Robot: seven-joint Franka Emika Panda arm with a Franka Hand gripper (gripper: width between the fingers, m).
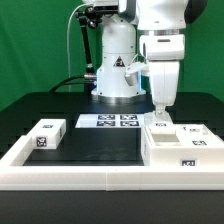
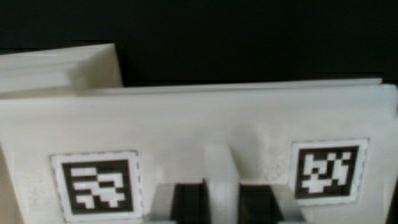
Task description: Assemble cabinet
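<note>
- Gripper (image 1: 159, 113) meets the cabinet (image 1: 190, 150) at four o'clock on the bench (image 1: 100, 150); whether it is clamped, I cannot tell.
- Small tagged block (image 1: 45, 135) sits at eight o'clock.

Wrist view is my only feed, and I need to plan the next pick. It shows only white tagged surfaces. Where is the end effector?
Observer: The end effector is at the cabinet, on the exterior view's right, at the corner nearest the marker board. I cannot tell if they touch.
Operator: Any loose part elsewhere?
Observer: One small tagged block sits apart, on the exterior view's left.
Operator: Anything bounding them?
Observer: A low white rail runs along the front and the exterior view's left.
</note>
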